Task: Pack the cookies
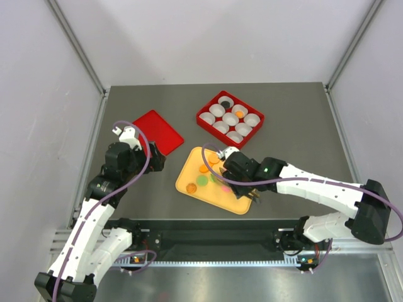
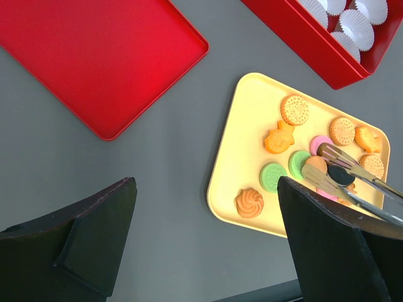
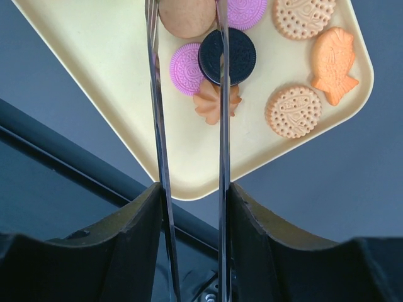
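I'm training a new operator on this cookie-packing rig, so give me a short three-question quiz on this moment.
1. True or false: the left claw holds a cookie.
2. The tongs in the right claw straddle which cookie? A) the tan round cookie B) a green one C) a fish-shaped one
3. How many paper cups in the red box already hold a cookie?
Key: 1 false, it is open and empty. 2 A. 3 two: a black cookie and an orange cookie.
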Robot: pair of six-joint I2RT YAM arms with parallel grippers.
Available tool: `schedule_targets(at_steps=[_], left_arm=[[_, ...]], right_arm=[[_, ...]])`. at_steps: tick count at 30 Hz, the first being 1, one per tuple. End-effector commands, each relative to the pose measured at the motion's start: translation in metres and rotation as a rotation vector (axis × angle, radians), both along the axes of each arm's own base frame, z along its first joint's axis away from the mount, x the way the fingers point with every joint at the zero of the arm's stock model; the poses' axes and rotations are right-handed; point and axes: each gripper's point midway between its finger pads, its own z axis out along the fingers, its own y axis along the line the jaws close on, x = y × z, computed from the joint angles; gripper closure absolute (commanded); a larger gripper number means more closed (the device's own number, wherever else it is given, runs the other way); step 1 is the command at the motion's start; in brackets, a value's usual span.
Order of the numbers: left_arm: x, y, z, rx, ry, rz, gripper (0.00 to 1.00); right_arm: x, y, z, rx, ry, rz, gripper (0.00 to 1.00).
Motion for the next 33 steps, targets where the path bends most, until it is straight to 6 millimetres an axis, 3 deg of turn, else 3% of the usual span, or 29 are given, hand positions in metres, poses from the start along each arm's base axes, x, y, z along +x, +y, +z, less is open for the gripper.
schedule_targets(at_steps=[1,14,23,29,30,33], left_arm=[[0.003,-0.002,0.002,0.001,-0.018,-0.012,0.01],[0.002,-0.001,0.003,0.001,-0.025,-0.009,0.01],[0.002,-0.001,0.004,0.001,-0.028,-0.007,0.01],[0.002,-0.002,0.003,0.001,-0.025,-0.012,0.01],[0.002,-0.002,0.003,0.002,-0.023,-0.01,0.01],[0.003,-0.002,0.002,0.002,-0.019,-0.01,0.01]], right_arm=[[0.001,0.006,0.008,0.023,-0.026,-0.001,0.57],[0.015,0.002,0.044,0.036,-0.113,-0.018,0.59],[0.043,0.001,0.079,0.085,-0.176,-0.049,0.59],[0.099,-0.013,0.108,0.14,-0.254,-0.157,0.59],[0.117,-0.02,0.116,0.163,-0.281,-0.201,0.59],[0.148,-0.034,0.12,0.177,-0.302,-0.279,0.59]])
